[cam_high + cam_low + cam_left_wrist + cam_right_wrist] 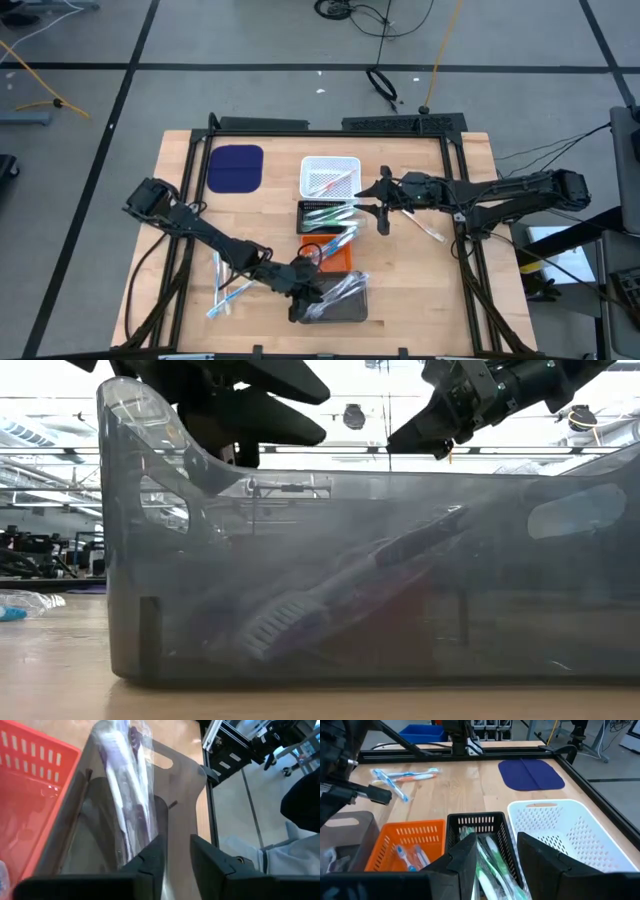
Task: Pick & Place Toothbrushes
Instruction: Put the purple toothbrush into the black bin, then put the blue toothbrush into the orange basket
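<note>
A clear-wrapped white and purple toothbrush [125,780] lies slanted in the grey tray [350,312], one end down on the floor [270,630] and the other end raised. My left gripper [175,847] hangs open just over that tray's end [310,290]. The gap between its fingers holds nothing, and the toothbrush's near end lies beside one finger. My right gripper [492,847] hovers open above the black tray [475,822] of green toothbrushes [487,857], also seen from above [381,207].
An orange tray [420,832] holds blue toothbrushes, and a white tray [330,176] holds reddish ones. Loose toothbrushes lie on the table's left [225,290] and one lies on the right [432,232]. A dark blue pad [235,168] sits at the far left.
</note>
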You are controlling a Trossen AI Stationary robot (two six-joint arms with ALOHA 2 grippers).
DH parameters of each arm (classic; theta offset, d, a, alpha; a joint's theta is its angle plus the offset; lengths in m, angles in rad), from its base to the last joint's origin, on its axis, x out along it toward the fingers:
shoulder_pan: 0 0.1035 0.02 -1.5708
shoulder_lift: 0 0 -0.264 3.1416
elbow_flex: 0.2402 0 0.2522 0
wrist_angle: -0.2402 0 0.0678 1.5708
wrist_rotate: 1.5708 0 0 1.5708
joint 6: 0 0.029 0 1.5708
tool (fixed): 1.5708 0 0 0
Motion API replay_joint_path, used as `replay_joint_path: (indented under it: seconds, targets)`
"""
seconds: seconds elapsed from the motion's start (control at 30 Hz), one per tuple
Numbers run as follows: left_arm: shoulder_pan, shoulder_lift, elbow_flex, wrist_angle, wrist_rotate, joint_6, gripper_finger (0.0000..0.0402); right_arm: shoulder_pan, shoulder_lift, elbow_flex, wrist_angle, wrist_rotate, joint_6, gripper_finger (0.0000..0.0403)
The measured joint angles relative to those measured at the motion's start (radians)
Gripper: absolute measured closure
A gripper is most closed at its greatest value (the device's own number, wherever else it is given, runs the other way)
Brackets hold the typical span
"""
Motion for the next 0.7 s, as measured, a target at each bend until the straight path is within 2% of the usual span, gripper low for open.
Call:
replay_joint_path:
  seconds: [0.2,0.33,0.57,0.7]
  targets:
    - [0.009,-0.001,0.0,0.004,0.007,0.0,0.0267,-0.02,0.0,0.0,0.001,-0.002,0.001,0.0271]
    - [0.028,-0.043,0.001,-0.044,0.077,-0.03,0.0257,-0.032,0.0,0.0,0.0,-0.002,0.002,0.0271]
    - [0.012,-0.172,0.0,-0.301,0.025,-0.107,0.0256,-0.037,0.0,0.0,-0.014,-0.003,0.002,0.0271]
    - [-0.011,-0.231,-0.001,-0.547,-0.002,-0.232,0.0256,-0.037,0.0,-0.001,-0.021,-0.003,0.002,0.0271]
